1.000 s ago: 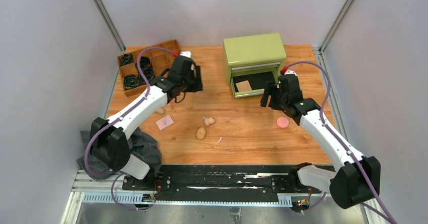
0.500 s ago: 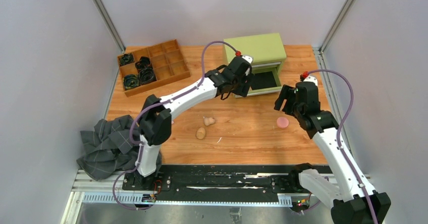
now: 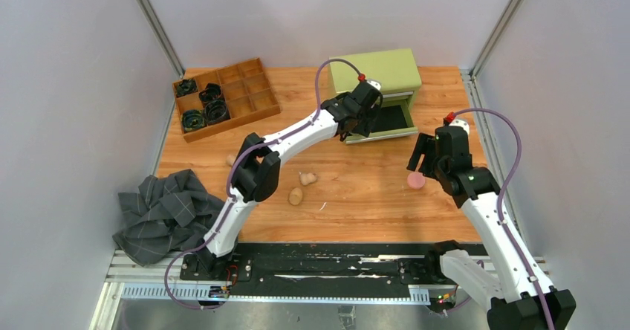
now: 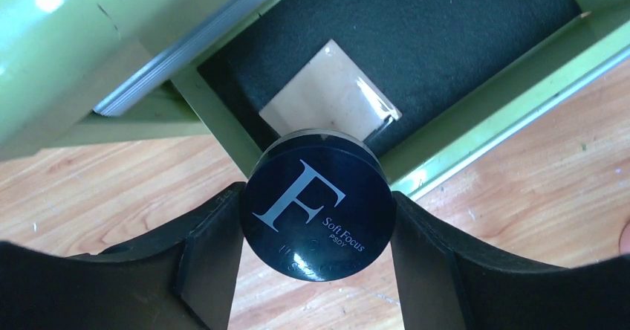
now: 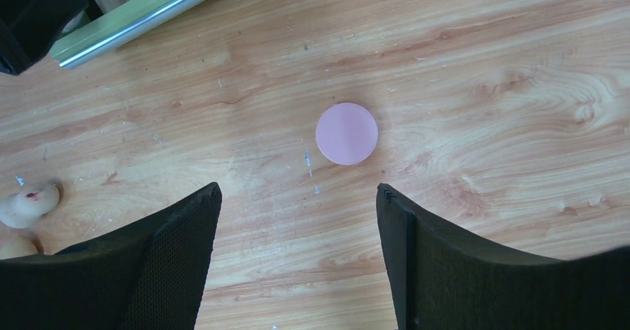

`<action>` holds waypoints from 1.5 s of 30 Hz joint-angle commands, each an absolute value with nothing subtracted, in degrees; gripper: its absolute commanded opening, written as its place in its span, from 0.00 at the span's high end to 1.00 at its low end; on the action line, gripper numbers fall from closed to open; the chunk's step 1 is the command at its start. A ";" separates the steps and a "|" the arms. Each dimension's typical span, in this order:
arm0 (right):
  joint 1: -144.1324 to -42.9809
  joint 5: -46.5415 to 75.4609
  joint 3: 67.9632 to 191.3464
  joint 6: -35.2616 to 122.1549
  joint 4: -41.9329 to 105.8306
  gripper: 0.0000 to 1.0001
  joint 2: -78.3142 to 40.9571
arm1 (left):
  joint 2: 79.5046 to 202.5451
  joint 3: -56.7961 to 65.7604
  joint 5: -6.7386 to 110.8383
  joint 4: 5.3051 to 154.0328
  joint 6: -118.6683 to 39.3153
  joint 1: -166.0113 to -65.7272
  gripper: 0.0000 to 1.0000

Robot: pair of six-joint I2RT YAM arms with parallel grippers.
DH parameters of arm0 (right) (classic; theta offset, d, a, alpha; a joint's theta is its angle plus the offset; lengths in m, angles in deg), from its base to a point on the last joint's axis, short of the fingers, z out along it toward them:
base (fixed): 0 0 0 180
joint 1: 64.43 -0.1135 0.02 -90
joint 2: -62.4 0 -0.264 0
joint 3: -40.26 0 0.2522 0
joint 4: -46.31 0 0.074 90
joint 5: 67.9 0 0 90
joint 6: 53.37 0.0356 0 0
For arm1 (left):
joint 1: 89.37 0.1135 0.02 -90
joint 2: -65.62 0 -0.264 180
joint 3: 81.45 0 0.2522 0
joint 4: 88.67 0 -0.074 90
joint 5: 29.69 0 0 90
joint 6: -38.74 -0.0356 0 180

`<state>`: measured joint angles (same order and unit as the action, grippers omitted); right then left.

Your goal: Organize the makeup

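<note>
My left gripper [image 4: 318, 222] is shut on the dark round compact marked "F" [image 4: 319, 205] and holds it over the front rim of the open drawer [image 4: 483, 140] of the green box [image 3: 375, 70]. A tan square pad [image 4: 327, 96] lies on the drawer's dark liner. My right gripper [image 5: 297, 196] hangs open above the wood, just short of the pink round puff [image 5: 346, 133]; in the top view the puff [image 3: 416, 180] sits right below it. Beige sponges [image 3: 307, 178] [image 3: 296, 195] lie mid-table, and another [image 3: 230, 159] lies beside the left arm.
A wooden divided tray [image 3: 252, 96] at the back left holds black coiled bands [image 3: 204, 111]. A dark grey cloth [image 3: 163, 215] is bunched at the near left edge. The left arm stretches diagonally across the table's middle.
The left arm has swung from the wooden tray across to the green box's drawer. The right gripper has drawn back from the drawer toward the pink puff.
</note>
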<state>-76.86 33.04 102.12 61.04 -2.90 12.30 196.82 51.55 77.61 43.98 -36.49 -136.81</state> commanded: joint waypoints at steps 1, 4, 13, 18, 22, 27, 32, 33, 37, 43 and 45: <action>-75.92 34.93 102.15 60.63 -4.88 0.24 12.36 | 198.81 55.81 80.62 44.40 -37.42 -136.33 0.46; -75.91 34.68 102.21 60.74 -4.91 0.24 11.73 | 200.81 58.20 79.59 44.07 -36.55 -135.28 0.45; -75.89 34.21 102.86 60.80 -5.04 0.24 10.02 | 201.57 58.16 76.10 43.37 -36.40 -134.72 0.07; -75.92 34.23 103.22 60.64 -4.90 0.24 9.67 | 197.96 55.29 74.48 43.91 -36.85 -135.04 0.07; -75.82 34.38 102.62 60.35 -4.88 0.24 8.84 | 192.81 51.97 74.33 44.04 -38.14 -136.83 0.07; -74.02 31.21 101.11 60.53 -4.92 0.22 4.84 | 183.65 44.92 72.69 45.42 -38.10 -138.76 0.06; -72.29 30.18 100.81 60.09 -4.87 0.17 -2.30 | 170.32 28.85 73.21 52.45 -34.69 -138.64 0.05; -71.59 30.19 100.77 59.83 -4.50 0.16 -3.84 | 168.14 26.03 73.54 52.99 -34.50 -138.55 0.05; -68.02 26.89 100.60 58.01 -1.31 0.15 -10.06 | 159.87 13.97 73.82 54.40 -32.35 -136.15 0.04; -65.78 25.07 103.93 55.88 -0.27 0.15 -20.46 | 149.39 -0.57 72.03 56.20 -28.45 -129.24 0.04; -65.68 24.38 104.33 55.73 1.63 0.16 -23.09 | 147.19 -3.31 71.94 56.28 -28.04 -127.84 0.04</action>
<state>-66.63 26.35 102.07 57.52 -0.95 -19.20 152.16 1.06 72.52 54.28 -30.81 -130.49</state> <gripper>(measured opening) 0.847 0.954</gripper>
